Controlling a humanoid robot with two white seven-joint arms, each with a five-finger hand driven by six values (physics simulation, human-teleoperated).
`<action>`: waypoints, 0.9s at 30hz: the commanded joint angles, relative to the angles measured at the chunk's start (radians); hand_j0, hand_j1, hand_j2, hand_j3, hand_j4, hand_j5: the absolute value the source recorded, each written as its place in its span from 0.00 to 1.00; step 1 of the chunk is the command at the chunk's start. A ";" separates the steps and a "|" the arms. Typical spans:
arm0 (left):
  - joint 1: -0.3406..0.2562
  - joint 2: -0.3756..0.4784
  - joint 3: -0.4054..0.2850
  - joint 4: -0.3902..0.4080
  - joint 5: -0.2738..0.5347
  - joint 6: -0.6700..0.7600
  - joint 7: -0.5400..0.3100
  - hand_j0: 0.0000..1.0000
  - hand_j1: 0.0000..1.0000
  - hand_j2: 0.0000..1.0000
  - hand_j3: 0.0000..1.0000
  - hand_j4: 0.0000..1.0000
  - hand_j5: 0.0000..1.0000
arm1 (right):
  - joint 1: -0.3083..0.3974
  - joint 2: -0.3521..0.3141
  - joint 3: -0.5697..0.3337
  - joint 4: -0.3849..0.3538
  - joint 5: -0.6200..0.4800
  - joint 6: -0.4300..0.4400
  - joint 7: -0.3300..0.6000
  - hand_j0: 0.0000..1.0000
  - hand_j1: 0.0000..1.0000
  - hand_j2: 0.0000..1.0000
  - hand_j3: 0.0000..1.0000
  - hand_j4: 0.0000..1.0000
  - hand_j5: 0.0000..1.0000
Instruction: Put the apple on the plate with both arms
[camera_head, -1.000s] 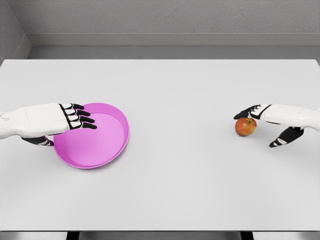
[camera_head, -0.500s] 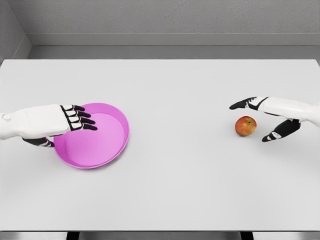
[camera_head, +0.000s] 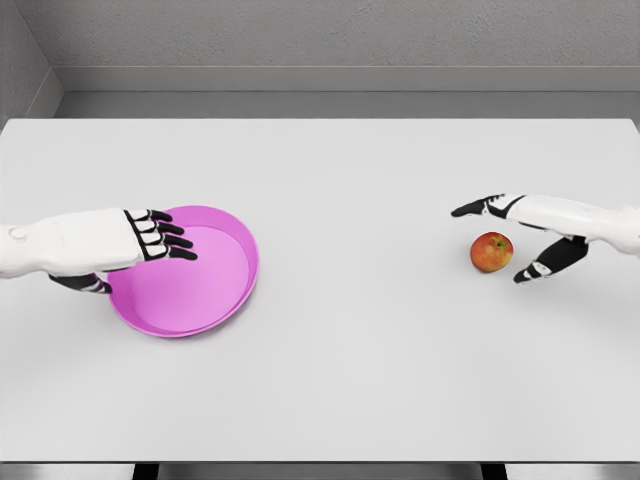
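A red-yellow apple (camera_head: 491, 252) rests on the white table (camera_head: 350, 180) at the right. My right hand (camera_head: 500, 233) is open around it: the fingers (camera_head: 478, 208) reach past its far side and the thumb (camera_head: 536, 267) hangs at its right, neither touching it. A magenta plate (camera_head: 205, 290) lies at the left. My left hand (camera_head: 150, 248) covers the plate's left rim, with flat fingers (camera_head: 168, 240) over the inside and the thumb (camera_head: 88, 284) under the outer edge, not gripping the rim.
The table's front edge runs along the bottom of the view. A grey wall stands behind the far edge. Bare table surface lies between plate and apple.
My right hand has spread wider; its fingers moved off the apple's top toward the left and its thumb drew closer. The apple stayed put. The left hand and plate barely shifted.
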 joint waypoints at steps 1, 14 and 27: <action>0.000 0.001 0.000 0.000 0.005 0.001 0.000 1.00 1.00 1.00 1.00 1.00 1.00 | -0.003 0.024 0.019 0.041 -0.005 0.002 0.000 1.00 1.00 1.00 1.00 1.00 1.00; -0.001 -0.002 -0.011 0.000 0.005 0.001 0.000 1.00 1.00 1.00 1.00 1.00 1.00 | -0.006 0.024 0.033 0.079 0.005 0.002 0.000 1.00 1.00 1.00 1.00 1.00 1.00; -0.001 -0.002 -0.013 0.000 0.005 0.001 -0.001 1.00 1.00 1.00 1.00 1.00 1.00 | -0.008 0.067 0.042 0.116 0.051 0.002 0.000 1.00 1.00 1.00 1.00 1.00 1.00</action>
